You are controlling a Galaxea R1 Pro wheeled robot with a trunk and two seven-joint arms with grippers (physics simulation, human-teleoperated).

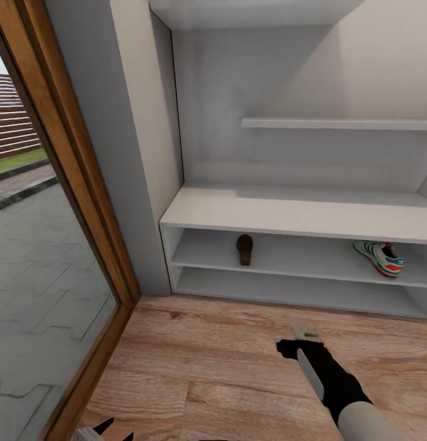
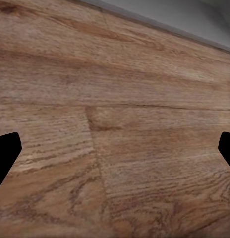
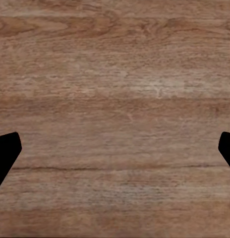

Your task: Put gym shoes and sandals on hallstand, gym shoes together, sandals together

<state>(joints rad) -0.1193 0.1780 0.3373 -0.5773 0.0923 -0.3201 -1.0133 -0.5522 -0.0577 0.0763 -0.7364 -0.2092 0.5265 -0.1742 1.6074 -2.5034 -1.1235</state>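
Observation:
One dark brown sandal (image 1: 244, 249) lies on the upper tier of the pale grey hallstand (image 1: 299, 211), towards its left end. One cream-white gym shoe (image 1: 380, 257) with green stripes and red-orange accents lies on the same tier, far to the right. The other sandal and the other gym shoe are out of view. My right gripper (image 3: 115, 153) hangs over bare corridor floor (image 1: 207, 367) in front of the rack, open, nothing between its fingertips (image 3: 6, 153). My left gripper (image 2: 115, 153) is low at the head view's bottom left (image 1: 115, 432), also open over bare planks.
A glass door in a wooden frame (image 1: 84, 202) stands at the left, with grey paving outside. A grey wall panel (image 1: 133, 135) borders the rack's left end. A grey wall shelf (image 1: 336, 123) hangs above the bench top. The lower tier (image 1: 287, 291) holds nothing.

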